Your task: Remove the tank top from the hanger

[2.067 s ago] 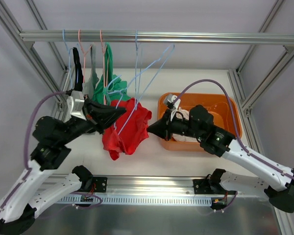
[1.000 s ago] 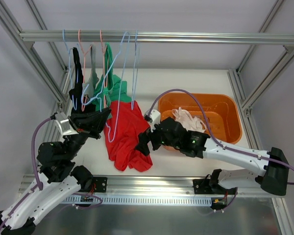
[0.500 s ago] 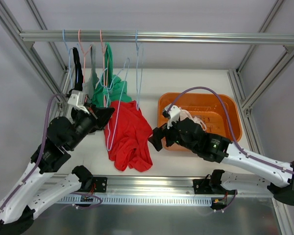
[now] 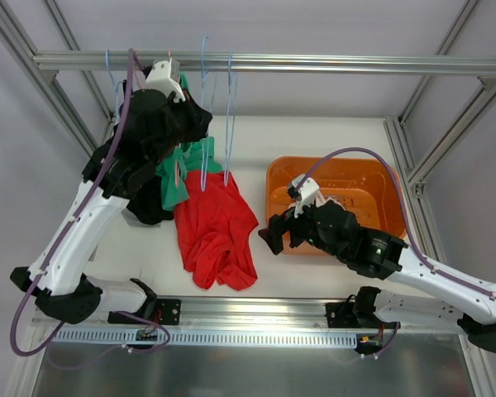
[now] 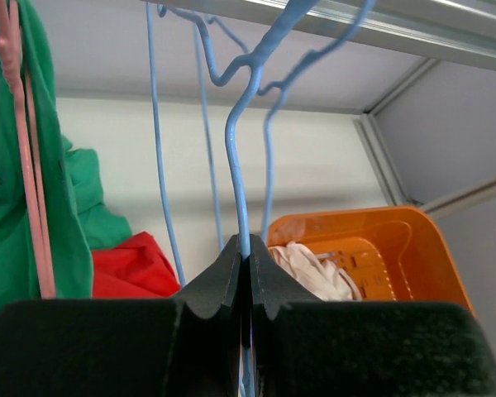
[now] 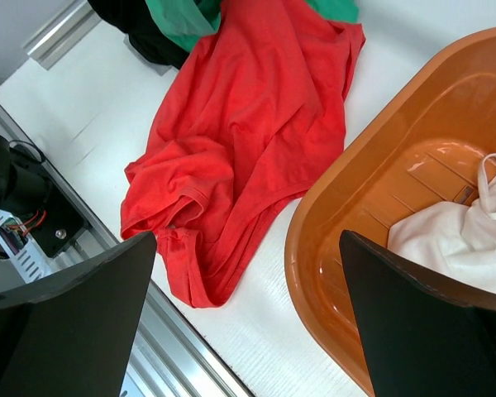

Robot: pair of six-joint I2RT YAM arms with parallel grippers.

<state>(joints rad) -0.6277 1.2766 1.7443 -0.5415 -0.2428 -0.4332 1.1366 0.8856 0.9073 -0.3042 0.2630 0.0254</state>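
Nearest on the white worktop (image 4: 302, 269), between the two arms, the red tank top (image 4: 217, 231) lies in a crumpled, flattened heap. It rests wholly on the surface, with its near end bunched into folds toward the near edge. Just right of it the right gripper (image 4: 269, 236) hovers well above the left wall of the orange bin (image 4: 335, 161), pointing left toward the top. Its jaws stand wide apart with nothing between them, and the right wrist view shows the red cloth and the bin's rim in the gap. A white cloth (image 6: 459, 240) lies inside the bin. Farther back and to the left, the far edge of the tank top meets a green garment (image 4: 194, 157) hanging from a pink hanger (image 5: 29, 165). A black garment (image 4: 149, 207) hangs to the left of that. The left arm reaches up and far toward the aluminium rail (image 4: 331, 64). The left gripper (image 5: 244, 256) has its jaws pressed together on the thin wire of a blue hanger (image 5: 240, 165), whose hook is over the rail. A second blue hanger (image 4: 231, 107) hangs just to its right. Both hangers' lower ends hang above the far end of the red top; I cannot tell whether they touch it.
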